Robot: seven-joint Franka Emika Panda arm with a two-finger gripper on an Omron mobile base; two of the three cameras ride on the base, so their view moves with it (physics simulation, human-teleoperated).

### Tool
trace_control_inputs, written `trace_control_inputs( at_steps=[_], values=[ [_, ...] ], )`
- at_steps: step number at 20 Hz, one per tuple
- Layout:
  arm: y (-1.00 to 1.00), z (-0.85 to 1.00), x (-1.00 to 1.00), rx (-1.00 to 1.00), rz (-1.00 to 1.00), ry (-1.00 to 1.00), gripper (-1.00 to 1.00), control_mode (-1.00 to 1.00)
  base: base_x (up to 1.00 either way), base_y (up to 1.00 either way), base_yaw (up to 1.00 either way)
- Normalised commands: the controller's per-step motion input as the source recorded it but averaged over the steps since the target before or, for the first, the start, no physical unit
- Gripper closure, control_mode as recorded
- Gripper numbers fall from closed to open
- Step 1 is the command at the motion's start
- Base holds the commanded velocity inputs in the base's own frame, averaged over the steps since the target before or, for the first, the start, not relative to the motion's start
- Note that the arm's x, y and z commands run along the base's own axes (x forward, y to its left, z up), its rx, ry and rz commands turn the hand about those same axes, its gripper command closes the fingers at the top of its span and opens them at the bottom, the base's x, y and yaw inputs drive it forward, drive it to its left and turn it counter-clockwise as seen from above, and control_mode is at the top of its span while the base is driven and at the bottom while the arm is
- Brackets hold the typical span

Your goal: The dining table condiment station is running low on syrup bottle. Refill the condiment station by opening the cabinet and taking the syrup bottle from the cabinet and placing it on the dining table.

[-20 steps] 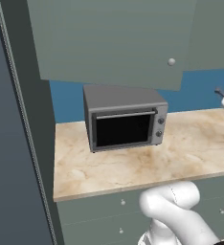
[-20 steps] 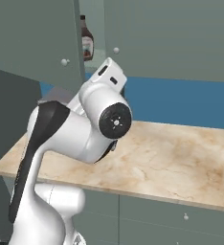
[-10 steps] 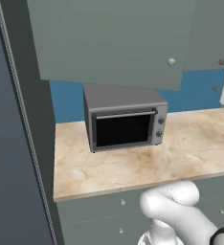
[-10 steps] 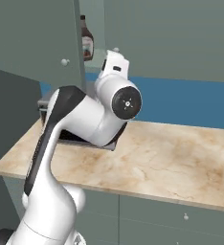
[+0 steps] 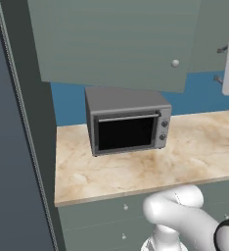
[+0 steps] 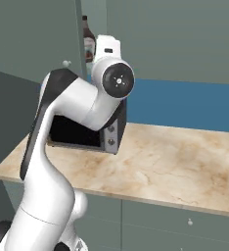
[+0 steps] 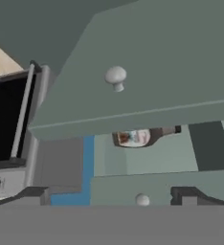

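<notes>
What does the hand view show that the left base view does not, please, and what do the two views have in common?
Hand view alone: the syrup bottle, seen through the gap past the swung-open cabinet door, and a second small knob on the neighbouring door. The robot's open jaws have dark tips at the bottom of the view, holding nothing.

Left base view alone: the drawers under the marble counter.

Both: the grey toaster oven and the open door's round pale knob.

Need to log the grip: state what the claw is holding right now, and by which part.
Nothing is held. The claw is open with empty space between its tips, aimed at the partly open cabinet; the syrup bottle stands inside, untouched.
</notes>
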Motion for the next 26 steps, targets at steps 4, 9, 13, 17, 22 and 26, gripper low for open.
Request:
trace_control_inputs(
  at_steps=[4, 9, 13, 17, 22, 26],
  values=[
    [0.16, 0.47, 0.2, 0.0, 0.04, 0.0, -1.0, -1.0, 0.0, 0.0, 0.0],
    [0.0, 0.18, 0.31, 0.08, 0.13, 0.0, -1.0, -1.0, 0.0, 0.0, 0.0],
    [0.14, 0.0, 0.33, 0.02, 0.17, 0.0, -1.0, -1.0, 0.0, 0.0, 0.0],
    [0.34, 0.0, 0.28, 0.0, 0.17, 0.0, -1.0, -1.0, 0.0, 0.0, 0.0],
    [0.18, -0.01, 0.34, 0.0, 0.13, 0.0, -1.0, -1.0, 0.0, 0.0, 0.0],
    [0.0, -0.07, 0.46, 0.0, 0.1, 0.0, -1.0, -1.0, 0.0, 0.0, 0.0]
  ],
)
